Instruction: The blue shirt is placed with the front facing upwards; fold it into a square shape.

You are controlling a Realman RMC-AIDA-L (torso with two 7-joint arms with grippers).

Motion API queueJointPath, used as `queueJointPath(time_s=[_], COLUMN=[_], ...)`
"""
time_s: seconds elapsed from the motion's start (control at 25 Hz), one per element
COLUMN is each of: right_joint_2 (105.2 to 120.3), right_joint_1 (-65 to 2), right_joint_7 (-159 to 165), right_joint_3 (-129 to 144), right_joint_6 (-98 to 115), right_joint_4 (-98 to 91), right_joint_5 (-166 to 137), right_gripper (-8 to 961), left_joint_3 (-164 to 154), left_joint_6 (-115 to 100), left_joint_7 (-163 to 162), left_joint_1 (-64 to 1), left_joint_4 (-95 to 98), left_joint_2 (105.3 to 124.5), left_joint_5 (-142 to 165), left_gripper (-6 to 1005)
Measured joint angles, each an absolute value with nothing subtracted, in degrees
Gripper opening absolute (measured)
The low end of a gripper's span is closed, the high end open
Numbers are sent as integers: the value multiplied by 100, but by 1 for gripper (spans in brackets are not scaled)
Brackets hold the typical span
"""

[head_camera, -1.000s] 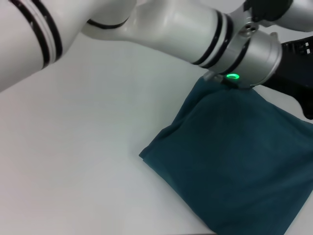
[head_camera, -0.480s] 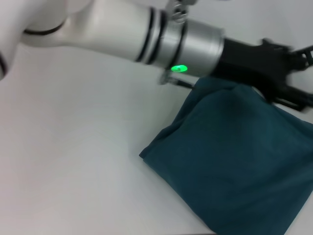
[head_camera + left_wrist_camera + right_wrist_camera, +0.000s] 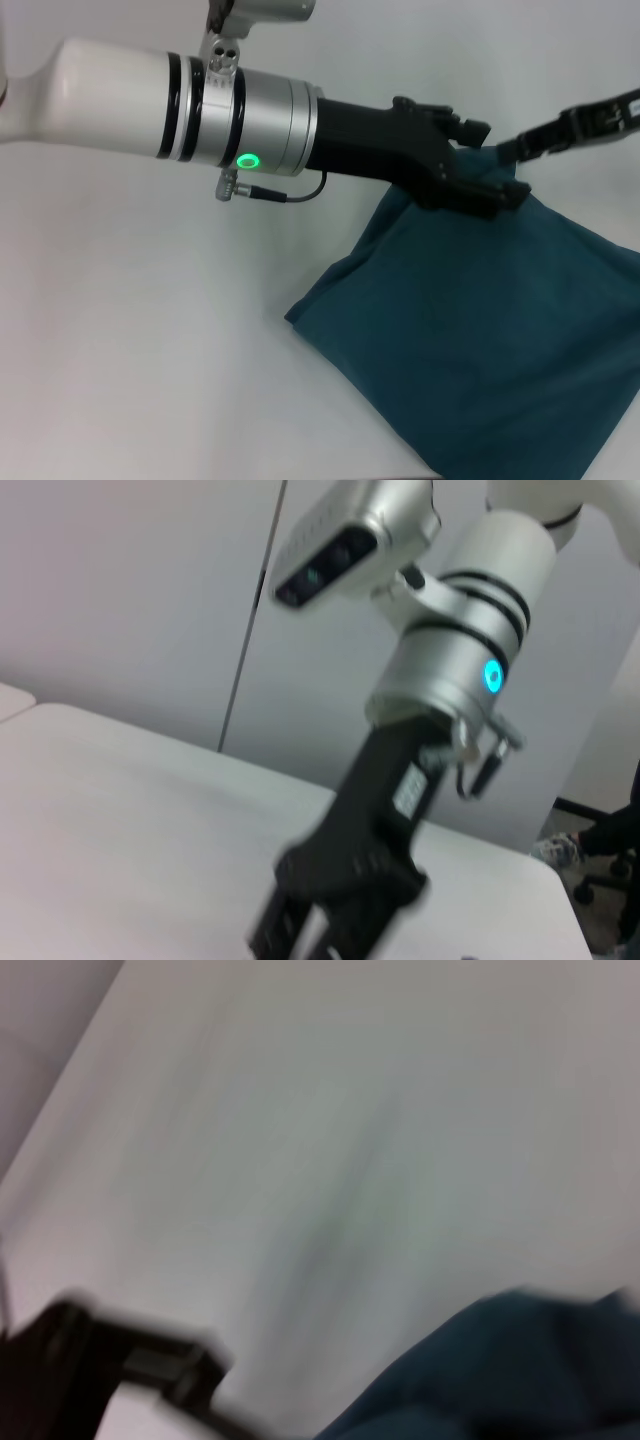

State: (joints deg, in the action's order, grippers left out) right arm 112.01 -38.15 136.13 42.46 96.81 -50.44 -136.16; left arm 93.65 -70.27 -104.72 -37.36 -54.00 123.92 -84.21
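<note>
The blue shirt (image 3: 480,330) lies folded into a rough four-sided bundle on the white table (image 3: 150,330), at the right of the head view, with no lettering showing. My left arm reaches across from the left, and its black left gripper (image 3: 478,190) hovers at the shirt's far corner. My right gripper (image 3: 575,125) enters from the upper right edge, just beyond that corner. The left wrist view shows the right gripper (image 3: 325,915) hanging above the table. A dark fold of the shirt (image 3: 500,1370) shows in the right wrist view.
The table's near edge (image 3: 300,476) runs along the bottom of the head view. A grey wall (image 3: 150,600) stands behind the table. At the far right of the left wrist view, a person's shoe (image 3: 560,852) and chair base (image 3: 600,870) are on the floor.
My left arm has drawn back to the left, bringing its gripper from the right edge to the shirt's far corner. The right gripper has come into view. The shirt has not moved.
</note>
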Motion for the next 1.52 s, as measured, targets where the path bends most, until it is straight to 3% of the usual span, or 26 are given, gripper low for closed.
queueJointPath(time_s=[0.24, 1.52], right_joint_2=[11033, 11007], right_joint_1=[-3810, -4123], right_joint_7=[13566, 13796], right_joint_3=[3881, 3831], right_joint_6=[9503, 9477], right_joint_4=[-5110, -4942], right_joint_5=[-13569, -13499], right_gripper=[409, 425], left_joint_3=[9328, 10028], left_joint_6=[-7107, -7557], left_joint_7=[-10465, -10767], left_joint_1=[-3644, -3334], left_joint_4=[-5425, -5282], left_joint_2=[12412, 12353], left_joint_5=[-8316, -7849], left_gripper=[860, 860])
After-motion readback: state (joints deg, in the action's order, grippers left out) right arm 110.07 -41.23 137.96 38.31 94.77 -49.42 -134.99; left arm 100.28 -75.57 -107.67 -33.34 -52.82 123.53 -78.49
